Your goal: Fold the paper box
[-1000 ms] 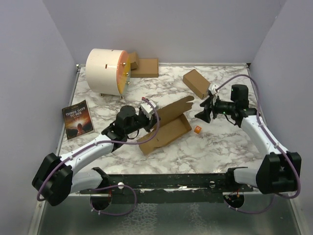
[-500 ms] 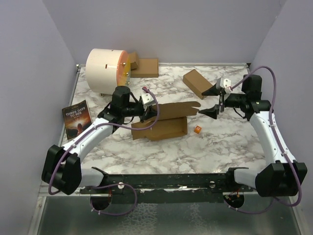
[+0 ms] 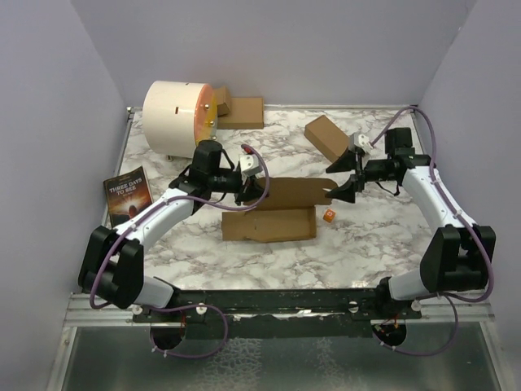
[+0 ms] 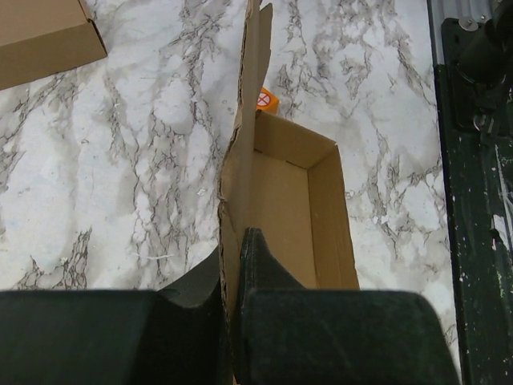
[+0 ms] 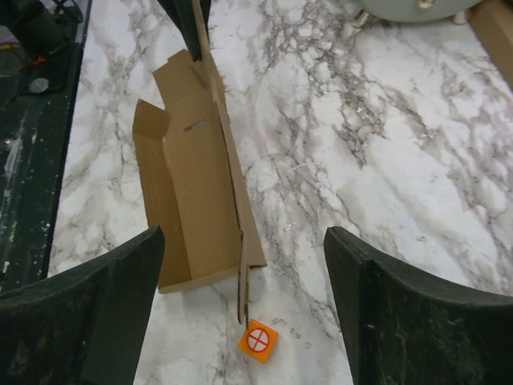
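The paper box (image 3: 269, 221) lay mid-desk (image 3: 366, 244) as an open tray, its tall back flap standing upright. The left claw (image 3: 257, 189) was clamped tight on that flap's left end. The right claw (image 3: 339, 180) gaped wide, holding nothing, near the flap's right end. A hard pull might have buckled the thin card or dragged the tray onto the orange cube (image 3: 329, 215) just beside it. The right claw wasn't touching the flap.
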Robot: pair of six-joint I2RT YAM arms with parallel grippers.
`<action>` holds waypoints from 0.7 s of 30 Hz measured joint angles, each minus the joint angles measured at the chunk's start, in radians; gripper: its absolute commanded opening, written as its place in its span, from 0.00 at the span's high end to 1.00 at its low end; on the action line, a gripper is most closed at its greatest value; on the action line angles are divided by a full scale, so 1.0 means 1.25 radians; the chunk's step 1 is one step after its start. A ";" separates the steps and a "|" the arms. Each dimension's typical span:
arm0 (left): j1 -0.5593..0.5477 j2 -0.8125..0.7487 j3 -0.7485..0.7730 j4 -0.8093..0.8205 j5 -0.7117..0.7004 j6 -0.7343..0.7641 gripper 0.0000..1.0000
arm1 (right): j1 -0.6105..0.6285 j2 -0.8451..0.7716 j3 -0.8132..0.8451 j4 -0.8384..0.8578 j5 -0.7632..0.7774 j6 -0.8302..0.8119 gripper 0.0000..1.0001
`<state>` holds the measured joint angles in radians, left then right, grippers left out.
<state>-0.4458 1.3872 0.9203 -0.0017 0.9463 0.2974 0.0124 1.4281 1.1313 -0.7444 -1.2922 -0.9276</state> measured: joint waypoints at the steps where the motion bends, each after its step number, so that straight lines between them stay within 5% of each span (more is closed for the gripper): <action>1: 0.001 0.008 0.004 0.000 0.003 0.000 1.00 | 0.007 0.012 0.000 -0.014 0.000 -0.012 0.26; 15: 0.001 0.040 0.018 0.016 0.024 -0.027 1.00 | 0.073 0.053 -0.003 -0.064 -0.004 -0.067 0.93; 21: 0.001 0.039 0.016 0.026 0.020 -0.047 0.84 | 0.073 0.057 -0.003 -0.078 -0.006 -0.086 0.99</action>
<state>-0.4450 1.4361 0.9405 0.0311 0.9714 0.2382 0.1036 1.4990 1.1275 -0.8417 -1.3003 -1.0355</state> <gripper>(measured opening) 0.058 0.019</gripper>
